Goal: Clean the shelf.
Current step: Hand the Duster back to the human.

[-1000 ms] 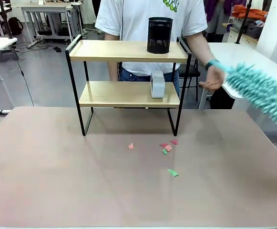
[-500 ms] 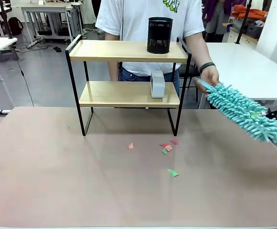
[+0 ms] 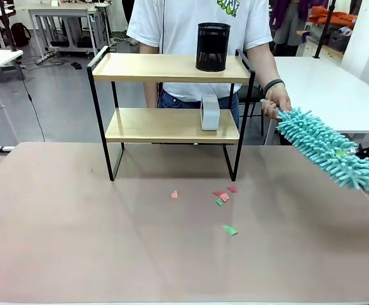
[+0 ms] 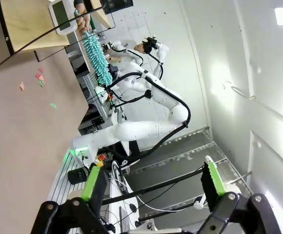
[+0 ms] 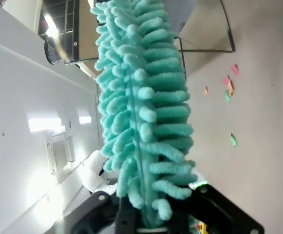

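Observation:
The shelf (image 3: 171, 68) stands at the table's far side, with a black mesh cup (image 3: 213, 46) on its top board and a pale box (image 3: 209, 112) on the lower one. Right of it, a person's hand (image 3: 276, 101) grips the handle of a teal fluffy duster (image 3: 327, 149) that slants down to the right edge. In the right wrist view the duster (image 5: 141, 97) rises from between the fingers of my right gripper (image 5: 156, 214), whose jaws stand wide apart around its end. My left gripper (image 4: 153, 180) is open with nothing between its fingers, well back from the shelf (image 4: 29, 19).
Small pink and green paper scraps (image 3: 222, 196) lie on the brown tabletop in front of the shelf, with one green scrap (image 3: 230, 230) nearer me. A white table (image 3: 336, 89) stands behind at the right. The person stands right behind the shelf.
The duster has swung down and left from the upper right. The person's hand now sits around its handle end. The shelf and scraps have not moved.

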### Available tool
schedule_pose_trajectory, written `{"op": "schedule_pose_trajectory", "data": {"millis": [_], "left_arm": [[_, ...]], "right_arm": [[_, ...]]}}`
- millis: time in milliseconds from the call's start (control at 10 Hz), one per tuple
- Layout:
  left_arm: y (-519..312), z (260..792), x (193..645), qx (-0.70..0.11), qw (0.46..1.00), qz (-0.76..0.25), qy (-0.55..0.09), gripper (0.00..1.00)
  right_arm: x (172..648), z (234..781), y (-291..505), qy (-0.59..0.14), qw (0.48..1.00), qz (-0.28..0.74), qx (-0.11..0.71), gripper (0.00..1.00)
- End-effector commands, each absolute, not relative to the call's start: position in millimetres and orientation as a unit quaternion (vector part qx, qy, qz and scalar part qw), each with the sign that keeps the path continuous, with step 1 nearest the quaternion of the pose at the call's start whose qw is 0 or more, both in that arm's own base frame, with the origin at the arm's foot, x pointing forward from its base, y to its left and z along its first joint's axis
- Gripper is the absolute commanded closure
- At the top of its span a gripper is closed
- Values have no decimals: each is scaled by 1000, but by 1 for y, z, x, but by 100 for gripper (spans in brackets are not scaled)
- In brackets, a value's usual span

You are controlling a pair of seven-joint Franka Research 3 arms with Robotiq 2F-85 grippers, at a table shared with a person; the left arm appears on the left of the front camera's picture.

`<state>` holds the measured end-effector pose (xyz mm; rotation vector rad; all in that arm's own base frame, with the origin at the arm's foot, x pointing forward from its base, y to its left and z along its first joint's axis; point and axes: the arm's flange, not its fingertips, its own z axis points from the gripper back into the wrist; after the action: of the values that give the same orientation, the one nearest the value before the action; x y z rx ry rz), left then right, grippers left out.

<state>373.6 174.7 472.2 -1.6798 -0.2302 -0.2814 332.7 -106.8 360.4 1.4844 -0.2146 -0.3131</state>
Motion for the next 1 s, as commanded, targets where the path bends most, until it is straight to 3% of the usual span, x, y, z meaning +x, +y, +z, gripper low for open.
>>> {"op": "schedule_pose_trajectory", "data": {"millis": [0, 100, 900], "left_arm": [[179, 473, 376, -739, 655, -126, -100, 0], [179, 473, 376, -739, 655, -126, -100, 0], [179, 473, 376, -739, 655, -126, -100, 0]], "right_arm": [[330, 361, -108, -96, 730, -145, 661, 23], [327, 364, -108, -100, 723, -138, 670, 0], [318, 391, -109, -97, 723, -113, 675, 0]]}}
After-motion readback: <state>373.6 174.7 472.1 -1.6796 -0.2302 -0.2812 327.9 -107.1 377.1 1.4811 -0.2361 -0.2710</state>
